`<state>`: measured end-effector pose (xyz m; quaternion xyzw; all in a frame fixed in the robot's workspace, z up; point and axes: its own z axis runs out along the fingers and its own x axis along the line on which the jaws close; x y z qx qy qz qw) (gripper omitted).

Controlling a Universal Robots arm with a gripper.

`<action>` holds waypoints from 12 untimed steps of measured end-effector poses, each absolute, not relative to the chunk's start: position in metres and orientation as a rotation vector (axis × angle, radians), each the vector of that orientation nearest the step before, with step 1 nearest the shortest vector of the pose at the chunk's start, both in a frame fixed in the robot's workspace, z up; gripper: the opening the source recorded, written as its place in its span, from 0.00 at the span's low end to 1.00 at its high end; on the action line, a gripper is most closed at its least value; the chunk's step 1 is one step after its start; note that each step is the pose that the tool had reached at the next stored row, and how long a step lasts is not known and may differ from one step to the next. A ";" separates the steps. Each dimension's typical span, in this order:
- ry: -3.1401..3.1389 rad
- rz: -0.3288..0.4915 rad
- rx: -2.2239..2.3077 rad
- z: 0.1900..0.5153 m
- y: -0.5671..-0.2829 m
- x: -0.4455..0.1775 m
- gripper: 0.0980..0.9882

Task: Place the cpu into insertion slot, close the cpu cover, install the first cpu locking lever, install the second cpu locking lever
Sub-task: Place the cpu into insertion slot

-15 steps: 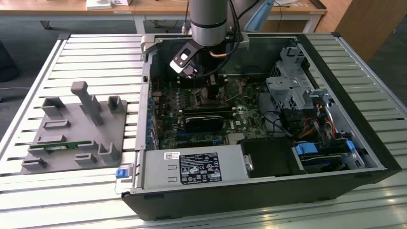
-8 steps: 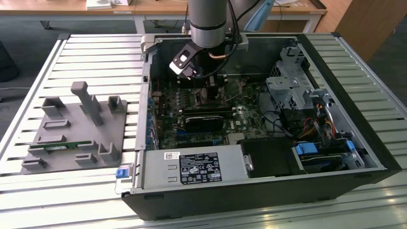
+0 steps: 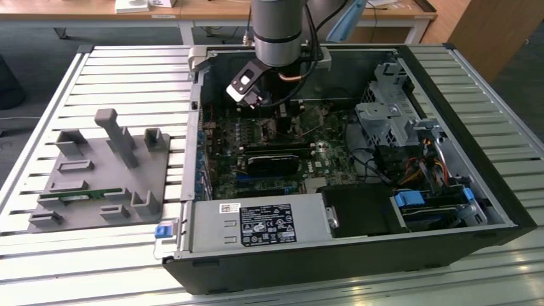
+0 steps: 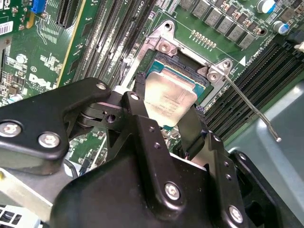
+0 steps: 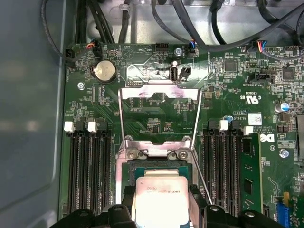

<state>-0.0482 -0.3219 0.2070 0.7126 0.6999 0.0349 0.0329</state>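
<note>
The cpu [image 5: 160, 197], a small square chip with a dull silver top, sits between my gripper's [image 5: 160, 209] black fingers [image 5: 197, 204]; the jaws press on two opposite edges. It hovers at the insertion slot [image 5: 156, 167], a dark square socket with a metal rim, covering its near part. In the second wrist view the cpu [image 4: 168, 102] lies low over the insertion slot [image 4: 190, 71]. The cpu cover [image 5: 142, 91] stands flipped open beyond the socket. One thin locking lever [image 4: 251, 107] sticks out free beside the socket. In the exterior view my gripper [image 3: 272, 111] is deep in the open computer case.
Memory slots [image 5: 88, 166] flank the socket on both sides. Cables [image 5: 142, 19] hang at the case wall. An upright memory module [image 3: 272, 162], a power supply [image 3: 255, 223] and a drive cage [image 3: 391, 115] crowd the case. A grey fixture [image 3: 102, 172] stands on the exterior view's left.
</note>
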 end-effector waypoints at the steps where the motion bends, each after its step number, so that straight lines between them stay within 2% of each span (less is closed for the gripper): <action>1: 2.151 0.107 2.196 0.207 -0.322 -0.048 0.48; 12: 2.146 0.106 2.202 0.200 -0.322 -0.048 0.48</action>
